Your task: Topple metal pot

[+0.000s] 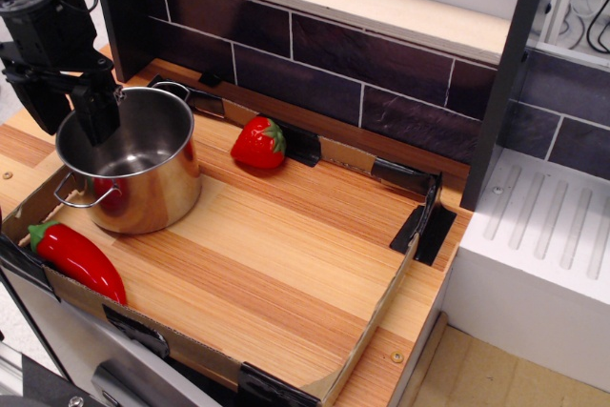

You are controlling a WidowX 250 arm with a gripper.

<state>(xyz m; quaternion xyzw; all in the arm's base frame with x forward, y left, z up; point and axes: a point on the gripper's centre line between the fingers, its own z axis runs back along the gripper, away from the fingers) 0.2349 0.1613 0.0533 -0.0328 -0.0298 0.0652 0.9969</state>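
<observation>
The black tool, jaws spread wide, straddles the far-left rim of the upright shiny stainless-steel pot at the left of the wooden surface. Toppling does not appear imminent: the next move needs a sideways pull. Open board lies rightward; the glossy red toy pepper crowds the front.

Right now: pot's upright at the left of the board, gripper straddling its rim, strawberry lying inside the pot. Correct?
Not quite. The strawberry is not inside the metal pot; it lies on the board to the pot's right, near the back wall, apart from it. The observation.image view shows this. The rest holds: the pot stands upright at the left, and the gripper straddles its rim with jaws apart.
</observation>
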